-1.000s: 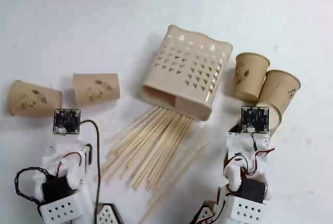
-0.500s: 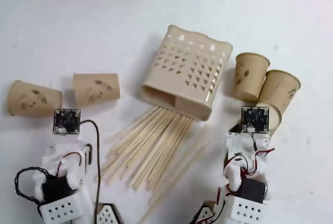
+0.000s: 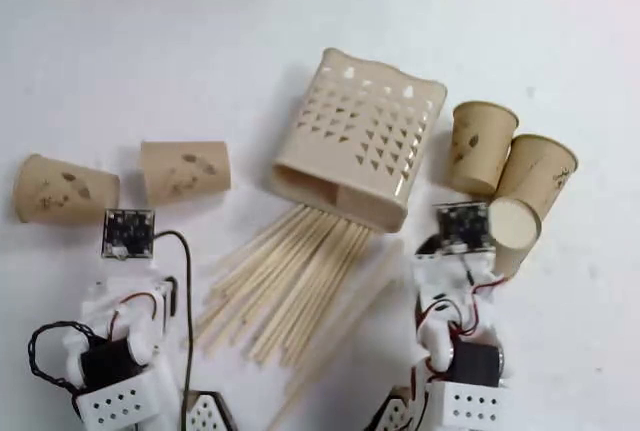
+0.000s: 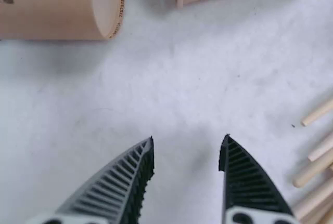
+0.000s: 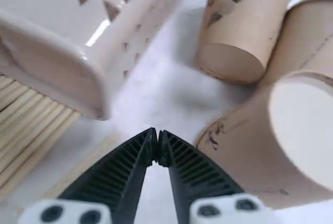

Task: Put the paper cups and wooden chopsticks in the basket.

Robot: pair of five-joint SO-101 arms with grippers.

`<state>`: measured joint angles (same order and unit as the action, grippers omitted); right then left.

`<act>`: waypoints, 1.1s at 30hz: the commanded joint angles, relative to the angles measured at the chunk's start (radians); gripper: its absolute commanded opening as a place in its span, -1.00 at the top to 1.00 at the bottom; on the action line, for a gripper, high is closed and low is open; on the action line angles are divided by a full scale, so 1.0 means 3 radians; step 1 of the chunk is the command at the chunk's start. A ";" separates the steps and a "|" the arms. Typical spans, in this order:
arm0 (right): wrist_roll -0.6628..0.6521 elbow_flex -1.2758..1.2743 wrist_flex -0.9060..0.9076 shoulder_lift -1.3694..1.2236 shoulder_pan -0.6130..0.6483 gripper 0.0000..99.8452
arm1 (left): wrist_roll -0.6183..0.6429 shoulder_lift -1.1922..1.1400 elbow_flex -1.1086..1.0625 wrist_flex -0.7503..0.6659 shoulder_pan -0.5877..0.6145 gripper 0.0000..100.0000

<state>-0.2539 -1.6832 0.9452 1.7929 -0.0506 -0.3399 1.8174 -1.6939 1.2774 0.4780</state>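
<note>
A cream basket [image 3: 358, 138] lies on its side mid-table, its mouth toward a fan of wooden chopsticks [image 3: 285, 286]. Two paper cups [image 3: 185, 171] [image 3: 65, 189] lie on their sides at the left. Three more cups cluster at the right: [image 3: 479, 146], [image 3: 538, 173] and a tipped one [image 3: 512, 229]. My left gripper [image 4: 187, 151] is open over bare table, short of the two left cups [image 4: 62, 5]. My right gripper [image 5: 157, 143] is shut and empty, between the basket's rim [image 5: 62, 73] and the nearest cup [image 5: 291, 135].
The white table [image 3: 150, 61] has free room at the back and far left. Both arm bases [image 3: 115, 371] [image 3: 460, 371] stand at the front edge. A black cable [image 3: 185, 281] loops beside the left arm.
The right arm has swung left, toward the basket and chopsticks, uncovering the tipped cup at the right. The left arm has kept still.
</note>
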 commanded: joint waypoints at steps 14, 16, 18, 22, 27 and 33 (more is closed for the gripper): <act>-0.0696 0.0153 -0.0289 0.0033 0.0422 0.96 | -0.0020 0.0028 0.0000 0.0020 0.0023 0.58; -0.1212 0.0353 -0.0309 0.0033 0.0279 0.96 | -0.0020 0.0028 0.0000 0.0020 0.0023 0.58; -0.1156 0.0598 -0.0340 0.0033 0.0258 0.96 | -0.0020 0.0028 0.0000 0.0020 0.0023 0.58; -0.1002 0.1207 -0.0228 0.0023 0.0151 0.94 | -0.0020 0.0028 0.0000 0.0020 0.0023 0.58; -0.0644 0.1851 -0.0202 -0.0463 0.0141 0.57 | -0.0020 0.0028 0.0000 0.0020 0.0023 0.58; -0.0491 0.2716 -0.0478 -0.2227 0.0151 0.40 | -0.0020 0.0028 0.0000 0.0020 0.0023 0.58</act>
<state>-0.4212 -1.0633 0.8546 1.4860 -0.0046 -0.3399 1.8174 -1.6939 1.2774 0.4780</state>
